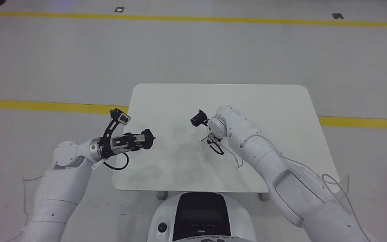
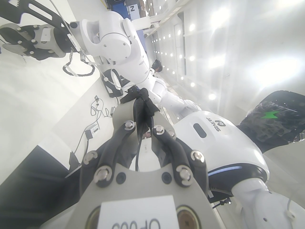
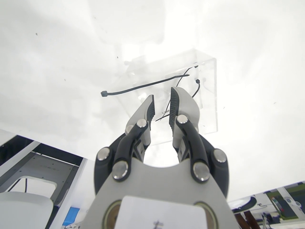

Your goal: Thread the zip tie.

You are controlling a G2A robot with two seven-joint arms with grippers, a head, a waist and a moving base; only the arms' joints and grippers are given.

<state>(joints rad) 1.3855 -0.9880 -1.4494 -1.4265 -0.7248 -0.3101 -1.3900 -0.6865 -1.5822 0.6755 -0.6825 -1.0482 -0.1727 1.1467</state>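
My left gripper [image 2: 142, 107] is shut on a black zip tie [image 2: 139, 129]. The strap runs back between the fingers, and its dark end sticks out past the tips. In the top view this gripper [image 1: 147, 138] hangs over the table's left part. My right gripper [image 3: 162, 97] is open with a narrow gap and nothing held. It hovers over a clear plastic box [image 3: 209, 91] that holds a few black zip ties. One tie [image 3: 143, 87] lies half out of the box, its head on the table. The top view shows the right gripper [image 1: 198, 118] near the table's middle.
The white table [image 1: 266, 109] has bare surface on its far and right parts. The other arm's gripper [image 2: 16, 39] shows in the left wrist view, well apart from my left gripper. Cables and small power units [image 2: 91, 129] lie on the floor beside the table.
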